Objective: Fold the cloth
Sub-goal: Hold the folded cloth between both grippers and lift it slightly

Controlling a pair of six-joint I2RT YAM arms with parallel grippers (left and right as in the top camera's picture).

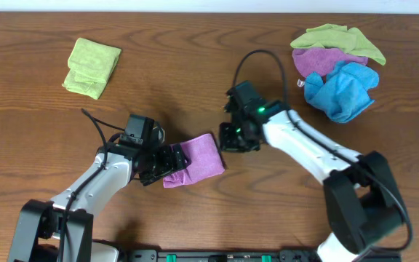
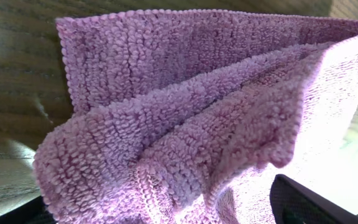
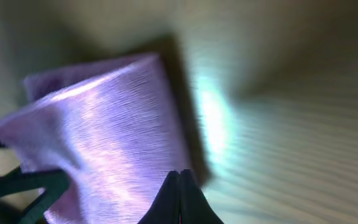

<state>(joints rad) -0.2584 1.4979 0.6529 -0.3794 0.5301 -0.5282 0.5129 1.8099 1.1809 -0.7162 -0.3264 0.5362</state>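
Near the front middle of the table lies the cloth (image 1: pixel 198 159), purple-magenta and fuzzy, folded over into a small rectangle that sits slightly askew on the wood. My left gripper (image 1: pixel 174 165) is at its left edge with the jaws spread wide, one on either side of that edge and not pinching it. My left wrist camera is almost filled by the cloth's soft layers (image 2: pixel 185 112), which bulge and gape toward the lens, and one of my dark fingers (image 2: pixel 309 205) shows in the bottom corner. My right gripper (image 1: pixel 229 138) hangs just beside the cloth's far right corner, its fingertips (image 3: pixel 180 186) pressed together with nothing between them. From the blurred right wrist view I cannot tell whether they touch the cloth (image 3: pixel 104 124) or hover over it. Farther out on the table (image 1: pixel 195 44), a folded lime-green cloth (image 1: pixel 92 67) lies at the far left. At the far right sits a loose heap: another lime-green cloth (image 1: pixel 337 38) on top, a second purple cloth (image 1: pixel 320 62) under it, and a bright blue cloth (image 1: pixel 342 91) at the near side.
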